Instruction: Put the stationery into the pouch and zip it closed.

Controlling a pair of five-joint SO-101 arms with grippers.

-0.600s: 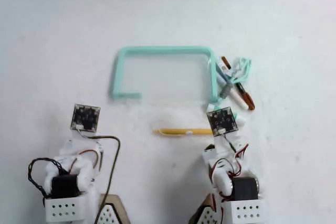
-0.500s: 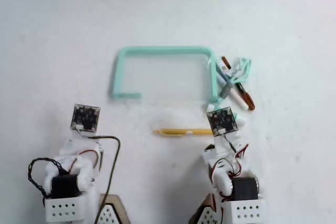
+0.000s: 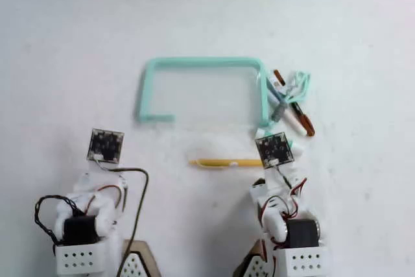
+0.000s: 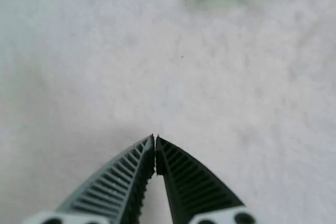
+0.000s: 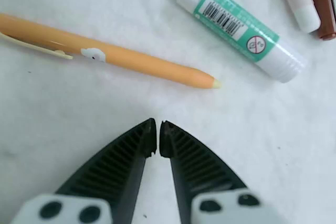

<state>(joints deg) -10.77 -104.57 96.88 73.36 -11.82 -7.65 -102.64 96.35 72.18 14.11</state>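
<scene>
Nothing moved: L pincer [image 4: 155, 139] & R pincer [image 5: 157, 124] both pressed together, empty, R one near orange pen [image 5: 110, 51].

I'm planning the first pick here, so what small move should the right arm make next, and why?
Probably open the right gripper and ease it forward over the orange pen. Its jaws are shut and empty, the pen lies loose just ahead of it, and the high view shows the pen outside the pouch, so it seems the nearest item to grasp.
</scene>
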